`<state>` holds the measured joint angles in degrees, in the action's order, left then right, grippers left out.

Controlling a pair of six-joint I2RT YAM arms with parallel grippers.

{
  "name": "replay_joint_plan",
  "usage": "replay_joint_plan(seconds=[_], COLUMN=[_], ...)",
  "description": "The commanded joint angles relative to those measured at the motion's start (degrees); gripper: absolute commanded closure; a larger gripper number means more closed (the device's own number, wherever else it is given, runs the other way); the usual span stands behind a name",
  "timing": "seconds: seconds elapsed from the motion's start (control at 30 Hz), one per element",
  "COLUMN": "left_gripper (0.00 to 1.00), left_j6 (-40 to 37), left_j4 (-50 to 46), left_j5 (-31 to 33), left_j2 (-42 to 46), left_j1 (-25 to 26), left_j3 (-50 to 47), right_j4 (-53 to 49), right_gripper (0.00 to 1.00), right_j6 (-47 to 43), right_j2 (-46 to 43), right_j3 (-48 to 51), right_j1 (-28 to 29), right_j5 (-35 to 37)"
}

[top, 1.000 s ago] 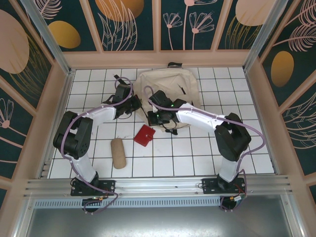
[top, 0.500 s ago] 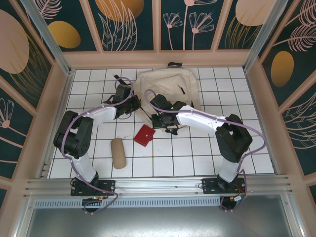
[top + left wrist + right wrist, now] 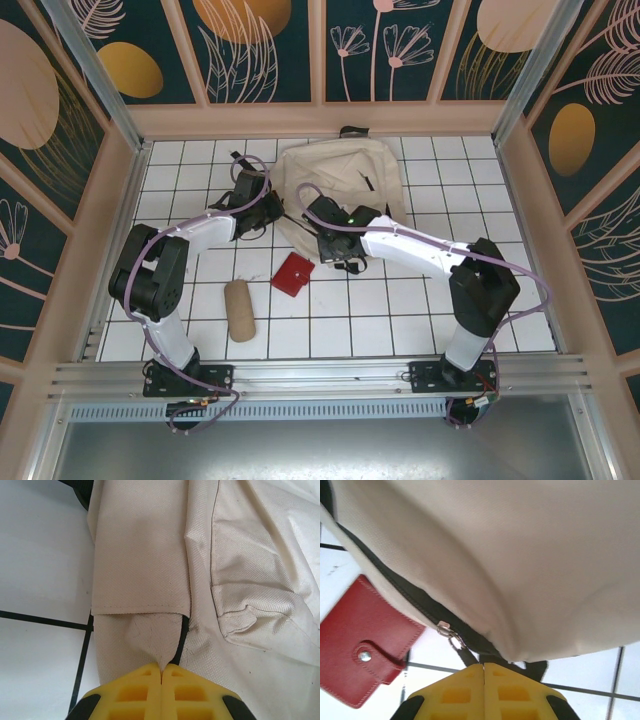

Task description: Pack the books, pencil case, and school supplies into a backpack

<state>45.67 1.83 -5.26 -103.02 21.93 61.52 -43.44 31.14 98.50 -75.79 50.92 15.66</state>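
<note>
Between the left fingers (image 3: 161,674), which are pressed together, sits a pinched fold of the one backpack (image 3: 250,555), its cream cloth narrowing to a point right at their tips. Ahead of them the fabric spreads out, with a flat stitched flap straight on and a puckered seam to the right. To their left lies the white tiled surface (image 3: 40,570), crossed by dark lines.

The right fingers (image 3: 483,672) are likewise closed tight. One black pull tab (image 3: 466,656) hangs from one metal zipper slider (image 3: 445,629) and runs down to their tips, so they appear to grip the backpack by it, though the contact itself is hidden. Above them the bag's cloth bulges, a dark zipper line slanting off to the upper left. Left of these fingers, close by on the surface, lies the single red square of school supplies (image 3: 360,645), with a snap tab and a metal stud, near the backpack's edge.

From overhead, one tan pencil case (image 3: 239,310) lies farther out, beyond the red square from the right fingers, apart from it and toward the two arms' bases.
</note>
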Motion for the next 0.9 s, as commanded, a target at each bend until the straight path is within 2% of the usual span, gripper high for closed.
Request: replay_joint_plan(seconds=[0.0, 0.2, 0.33, 0.47, 0.5, 0.6, 0.7, 0.77, 0.87], left_gripper=[1.00, 1.00, 0.99, 0.60, 0.55, 0.43, 0.34, 0.30, 0.26], left_j6=[0.61, 0.26, -0.52, 0.18, 0.25, 0.69, 2.99, 5.89, 9.65], left_j4=[0.64, 0.55, 0.81, -0.40, -1.03, -2.26, 0.23, 4.32, 9.14], left_j5=[9.55, 9.61, 6.15, 4.34, 4.37, 2.91, -3.74, -9.54, -14.00], left_j2=[-1.19, -1.48, -0.07, 4.41, 6.55, 11.70, 16.47, 19.51, 22.16], left_j1=[-3.04, -3.47, -3.43, -3.47, -3.47, -3.47, -3.40, -3.27, -2.55], left_j3=[1.41, 1.50, 1.19, -1.45, -2.38, -6.65, -12.49, -16.48, -19.85], right_j4=[-14.33, -12.48, -4.32, 6.33, 8.63, 13.47, 15.19, 15.29, 14.94], right_gripper=[1.00, 1.00, 1.00, 1.00, 1.00, 1.00, 1.00, 1.00, 1.00], right_j6=[1.95, 1.30, -3.08, -6.44, -6.96, -8.16, -9.19, -9.75, -10.08], right_j2=[-2.50, -4.55, -5.22, -4.78, -4.51, -3.55, -2.02, -1.43, -1.34], right_j3=[0.40, 0.99, 1.33, -0.55, -1.23, -4.28, -7.38, -8.60, -9.02], right_j1=[-0.02, -0.19, 0.13, 0.15, 0.06, -0.02, -0.01, 0.01, -0.03], right_j5=[8.11, 7.30, -1.56, -12.71, -14.44, -20.40, -24.60, -25.22, -24.27])
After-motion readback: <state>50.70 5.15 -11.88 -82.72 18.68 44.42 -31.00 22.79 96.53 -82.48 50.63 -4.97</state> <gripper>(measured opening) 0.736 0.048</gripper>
